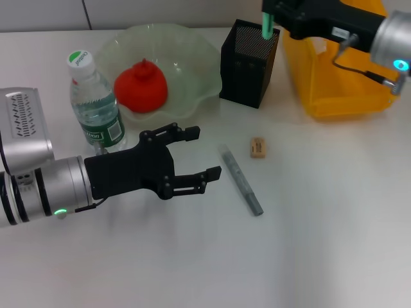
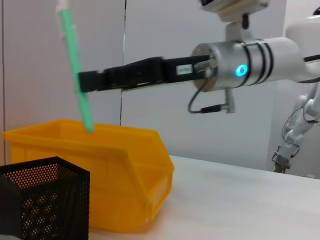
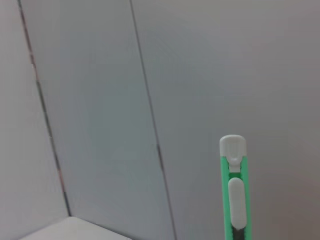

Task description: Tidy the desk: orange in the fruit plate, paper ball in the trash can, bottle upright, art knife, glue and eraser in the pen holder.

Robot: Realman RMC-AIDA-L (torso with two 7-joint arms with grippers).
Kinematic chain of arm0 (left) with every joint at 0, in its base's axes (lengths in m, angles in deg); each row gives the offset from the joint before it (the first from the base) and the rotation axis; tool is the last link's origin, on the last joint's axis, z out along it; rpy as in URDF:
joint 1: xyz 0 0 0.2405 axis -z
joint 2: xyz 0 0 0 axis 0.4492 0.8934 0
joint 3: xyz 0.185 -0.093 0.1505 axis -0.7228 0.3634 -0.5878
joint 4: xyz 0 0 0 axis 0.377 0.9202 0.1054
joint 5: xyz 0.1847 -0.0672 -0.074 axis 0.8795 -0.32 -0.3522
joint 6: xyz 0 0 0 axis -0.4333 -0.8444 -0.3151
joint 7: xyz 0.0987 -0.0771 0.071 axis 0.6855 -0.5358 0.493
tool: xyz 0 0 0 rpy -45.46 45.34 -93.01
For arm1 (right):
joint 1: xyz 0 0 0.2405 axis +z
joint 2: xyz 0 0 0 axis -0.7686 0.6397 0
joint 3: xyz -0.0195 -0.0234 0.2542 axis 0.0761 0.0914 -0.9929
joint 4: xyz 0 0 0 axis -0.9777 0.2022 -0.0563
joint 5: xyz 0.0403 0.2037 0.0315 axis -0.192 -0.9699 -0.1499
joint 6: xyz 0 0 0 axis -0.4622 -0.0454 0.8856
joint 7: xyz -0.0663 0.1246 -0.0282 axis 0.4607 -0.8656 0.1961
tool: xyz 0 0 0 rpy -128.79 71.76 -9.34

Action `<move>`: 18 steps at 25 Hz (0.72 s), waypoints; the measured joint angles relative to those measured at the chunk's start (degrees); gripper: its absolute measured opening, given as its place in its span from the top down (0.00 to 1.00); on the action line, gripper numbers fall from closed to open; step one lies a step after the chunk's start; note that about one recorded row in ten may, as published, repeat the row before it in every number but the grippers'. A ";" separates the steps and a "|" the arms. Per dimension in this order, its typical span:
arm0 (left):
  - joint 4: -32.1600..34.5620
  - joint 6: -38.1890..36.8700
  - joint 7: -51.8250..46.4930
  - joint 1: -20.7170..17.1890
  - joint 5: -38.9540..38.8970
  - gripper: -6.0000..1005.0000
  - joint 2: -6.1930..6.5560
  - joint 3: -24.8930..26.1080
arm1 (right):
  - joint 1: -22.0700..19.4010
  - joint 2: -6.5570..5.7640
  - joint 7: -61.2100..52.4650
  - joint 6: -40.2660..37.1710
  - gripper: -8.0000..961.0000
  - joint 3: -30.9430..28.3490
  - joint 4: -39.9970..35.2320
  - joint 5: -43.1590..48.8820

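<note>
- Right gripper [image 1: 277, 19] closed on green art knife [image 1: 267, 25], held roughly upright above pen holder [image 1: 248, 62]; lower tip clearly above the rim, no contact with mesh.
- In left wrist view, knife [image 2: 75, 75] tilted, tip well above the holder [image 2: 45, 200], with trash can [image 2: 100, 175] behind.
- Risk: tilt could land the tip on the rim or outer wall at release, dropping the knife to the desk [image 1: 321, 244] or into the yellow bin just beside.
- Risk: pushing down while off-centre could tip or shove the light mesh cup.
- Left gripper [image 1: 192, 154] spread wide and empty, hovering low over the desk just in front of bottle [image 1: 95, 102].
- Bottle already upright; a careless sweep of that arm could knock it over again.
- Orange [image 1: 141, 85] sitting in fruit plate [image 1: 199, 83]; no concern.
- Grey glue stick [image 1: 241, 179] lying flat near the open fingers, eraser [image 1: 258, 147] just beyond it, both not yet in the holder.
- Risk: stick may roll on approach; eraser small, easy to pinch badly.
- Paper ball not seen in any view; whether binned cannot be told.
</note>
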 joint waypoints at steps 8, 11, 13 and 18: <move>0.00 0.86 0.02 0.43 -0.05 0.15 0.07 0.08 | 3.33 0.02 1.25 11.12 0.81 6.17 -3.22 -0.19; 0.00 1.16 -0.06 0.65 -0.46 0.15 0.09 0.10 | 3.73 0.05 3.07 13.96 0.81 8.75 -3.59 -0.81; 0.00 1.16 -0.36 0.84 -0.64 0.15 0.09 0.10 | 3.87 0.09 3.44 14.95 0.81 9.69 -3.93 -1.17; 0.00 1.30 -1.49 1.04 -0.74 0.15 0.09 0.10 | 3.63 0.11 4.90 17.34 0.81 10.87 -4.20 -3.10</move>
